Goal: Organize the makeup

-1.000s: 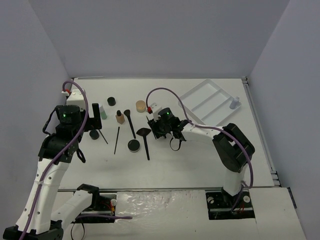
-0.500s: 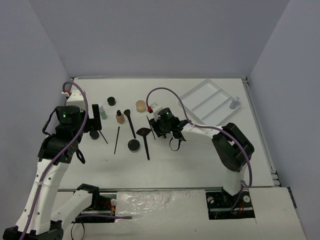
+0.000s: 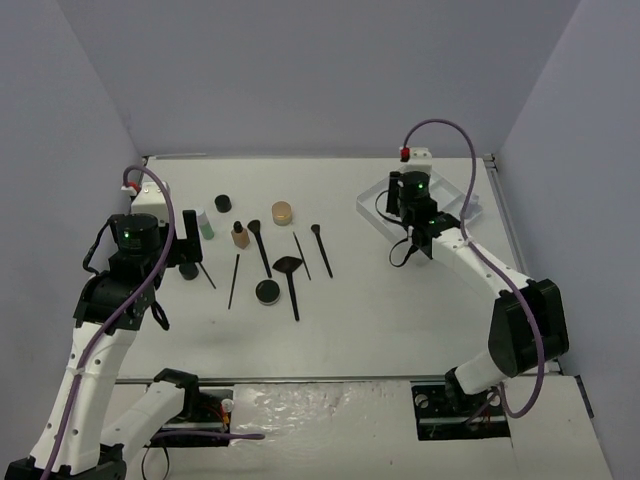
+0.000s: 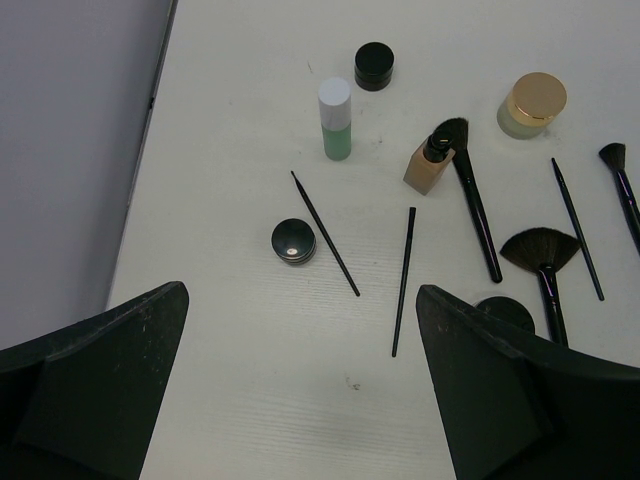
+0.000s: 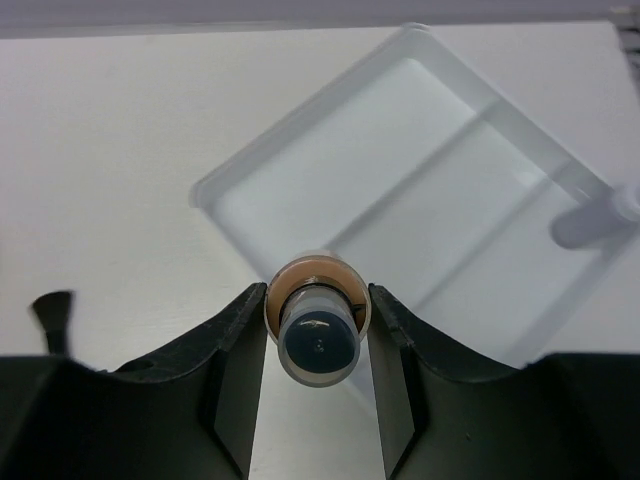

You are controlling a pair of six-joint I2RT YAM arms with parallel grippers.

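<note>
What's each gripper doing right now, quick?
Left gripper: open, holding nothing.
Right gripper: closed on a small round bottle, seen end-on, over the white tray.

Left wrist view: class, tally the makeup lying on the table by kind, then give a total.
Brushes and pencils: 6
Black round pots: 3
Bottles: 2
Tan jar: 1
Total: 12

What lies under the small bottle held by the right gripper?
The white divided tray: the bottle hangs about over the rim of one compartment, whose bare floor shows beyond. Directly beneath is hidden by the bottle and right gripper.
</note>
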